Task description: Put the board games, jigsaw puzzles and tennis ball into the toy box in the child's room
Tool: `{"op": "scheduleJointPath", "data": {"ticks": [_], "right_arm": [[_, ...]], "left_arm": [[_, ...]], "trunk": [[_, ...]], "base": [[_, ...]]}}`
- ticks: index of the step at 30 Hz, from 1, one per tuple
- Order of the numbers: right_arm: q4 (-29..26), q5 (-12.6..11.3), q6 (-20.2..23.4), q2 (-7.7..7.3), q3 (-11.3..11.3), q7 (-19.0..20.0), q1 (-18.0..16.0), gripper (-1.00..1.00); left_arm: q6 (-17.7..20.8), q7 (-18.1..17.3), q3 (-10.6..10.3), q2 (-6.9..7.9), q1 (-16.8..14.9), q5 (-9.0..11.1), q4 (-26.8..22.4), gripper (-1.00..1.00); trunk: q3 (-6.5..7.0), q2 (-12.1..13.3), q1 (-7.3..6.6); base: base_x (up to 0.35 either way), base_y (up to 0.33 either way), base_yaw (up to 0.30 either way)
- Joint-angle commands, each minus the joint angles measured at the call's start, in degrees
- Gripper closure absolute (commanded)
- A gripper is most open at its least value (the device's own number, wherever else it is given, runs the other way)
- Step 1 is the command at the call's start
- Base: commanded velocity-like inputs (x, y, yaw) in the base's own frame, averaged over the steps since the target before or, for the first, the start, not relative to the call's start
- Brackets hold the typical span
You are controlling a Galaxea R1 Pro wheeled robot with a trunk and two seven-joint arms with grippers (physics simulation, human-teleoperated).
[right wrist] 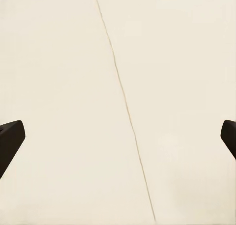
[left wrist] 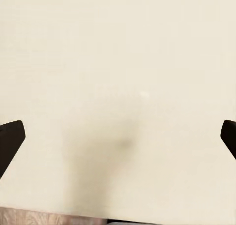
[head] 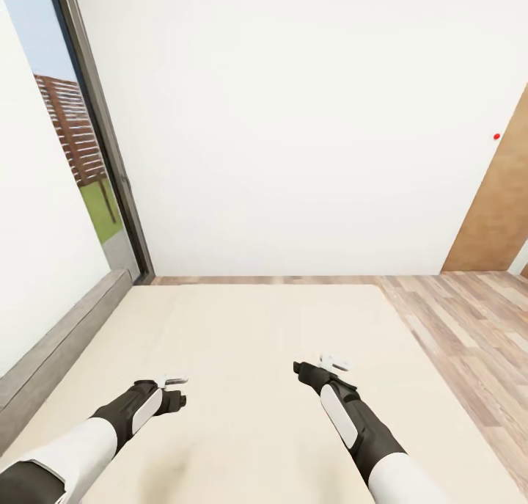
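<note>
Bed [head: 242, 342]: beige mattress directly before us, grey headboard [head: 51, 350] along its left edge.
Left hand [head: 174, 390]: we hold it above the mattress, fingers spread wide, empty.
Right hand [head: 323, 364]: likewise wide open, empty.
Surroundings: white wall [head: 293, 122], wood floor [head: 469, 328] at right.

Bed [head: 242, 342] w/ matt beige cloth mattress; wood-plank floor [head: 469, 320]; smooth matt white wall [head: 293, 122].

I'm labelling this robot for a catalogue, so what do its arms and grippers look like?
Each arm has a white upper shell that turns into a black forearm with an elongated white inset panel. The left gripper and right gripper sit on black wrists with small white fittings; in the wrist views the fingers are black. No cables or markings are visible.
</note>
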Motion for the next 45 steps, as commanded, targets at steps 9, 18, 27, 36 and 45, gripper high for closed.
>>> {"op": "scheduleJointPath", "data": {"ticks": [9, 18, 27, 36, 45], "right_arm": [[-0.1, -0.5, 0.2, -0.02, 0.2, -0.6, -0.1, -1.0], [-0.1, -0.5, 0.2, -0.02, 0.2, -0.7, -0.1, -1.0], [-0.1, -0.6, 0.2, -0.02, 0.2, -0.7, -0.1, -1.0], [-0.1, -0.6, 0.2, -0.02, 0.2, -0.7, -0.1, -1.0], [-0.1, -0.6, 0.2, -0.02, 0.2, -0.7, -0.1, -1.0]], "left_arm": [[0.3, 0.4, -0.3, 0.06, 0.0, 0.6, -0.2, -1.0], [0.3, 0.4, -0.3, 0.06, 0.0, 0.6, -0.2, -1.0], [0.3, 0.4, -0.3, 0.07, 0.0, 0.6, -0.2, -1.0], [0.3, 0.4, -0.3, 0.07, 0.0, 0.6, -0.2, -1.0], [0.2, 0.4, -0.3, 0.06, 0.0, 0.6, -0.2, -1.0]], "trunk": [[-0.13, -0.1, 0.04], [-0.13, -0.1, 0.04], [-0.13, -0.1, 0.04], [-0.13, -0.1, 0.04], [-0.13, -0.1, 0.04]], "base": [[0.0, 0.279, 0.0], [0.0, 0.277, 0.0], [0.0, 0.118, 0.0], [0.0, 0.137, 0.0], [0.0, 0.03, 0.0]]}}
